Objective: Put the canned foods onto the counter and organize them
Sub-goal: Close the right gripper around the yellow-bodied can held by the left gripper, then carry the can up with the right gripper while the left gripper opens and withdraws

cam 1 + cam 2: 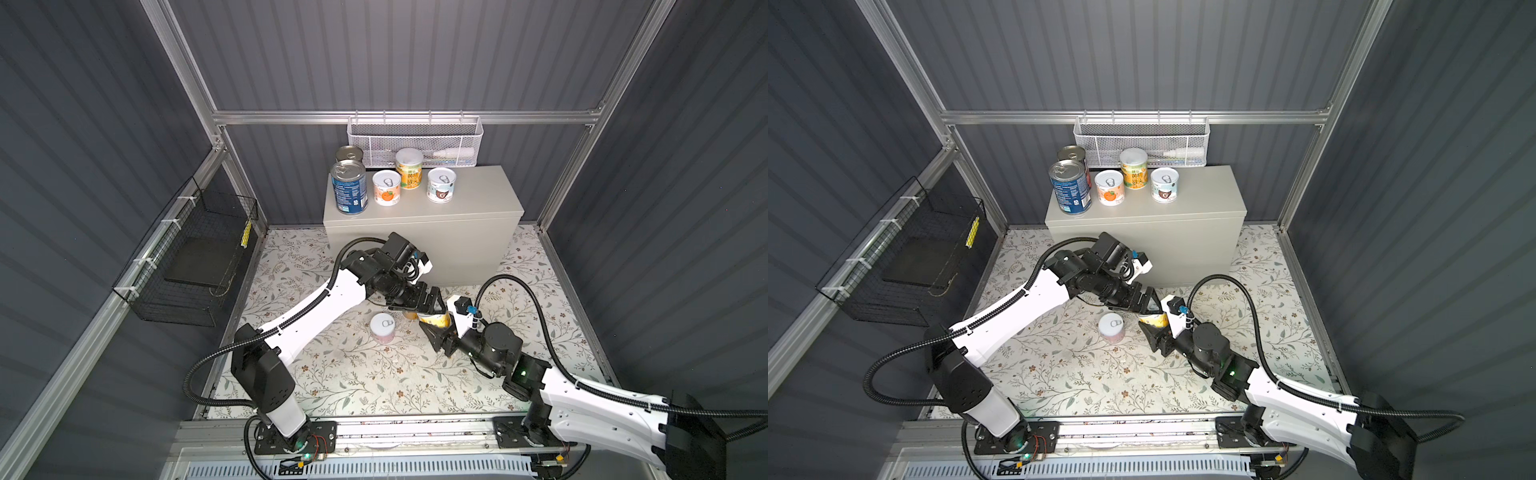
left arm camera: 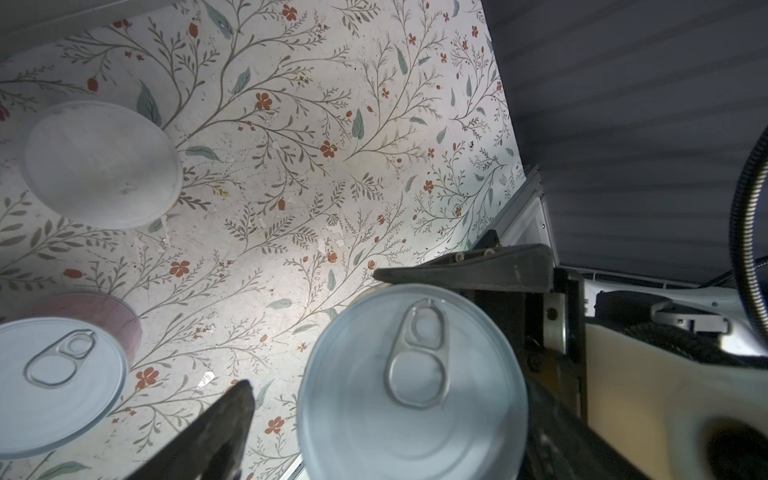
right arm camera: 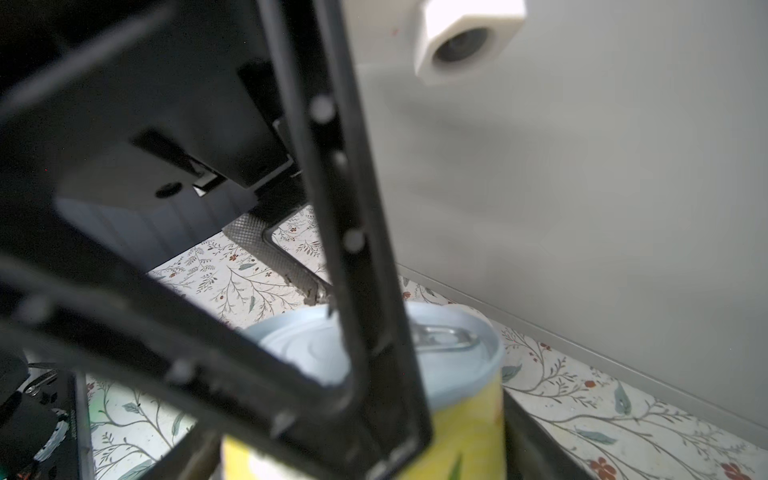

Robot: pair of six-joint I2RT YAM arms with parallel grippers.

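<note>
A yellow-labelled can [image 1: 435, 319] [image 3: 465, 415] is held well above the floral floor, with my right gripper [image 1: 436, 329] shut on its sides. My left gripper [image 1: 432, 304] stands open around the can's ring-pull lid [image 2: 413, 386], and its two fingers are on either side of the can. A pink can [image 1: 382, 327] [image 2: 62, 374] stands on the floor beside them, and a white-lidded can [image 2: 99, 164] is close by. On the counter [image 1: 478, 199] stand a blue can, a red can and three small cans [image 1: 409, 168], grouped at its left.
The counter's front face [image 3: 582, 208] rises just behind the grippers. A white mesh basket [image 1: 415, 141] hangs on the back wall above the counter. A black wire basket [image 1: 195, 257] hangs on the left wall. Both arms meet at mid-floor.
</note>
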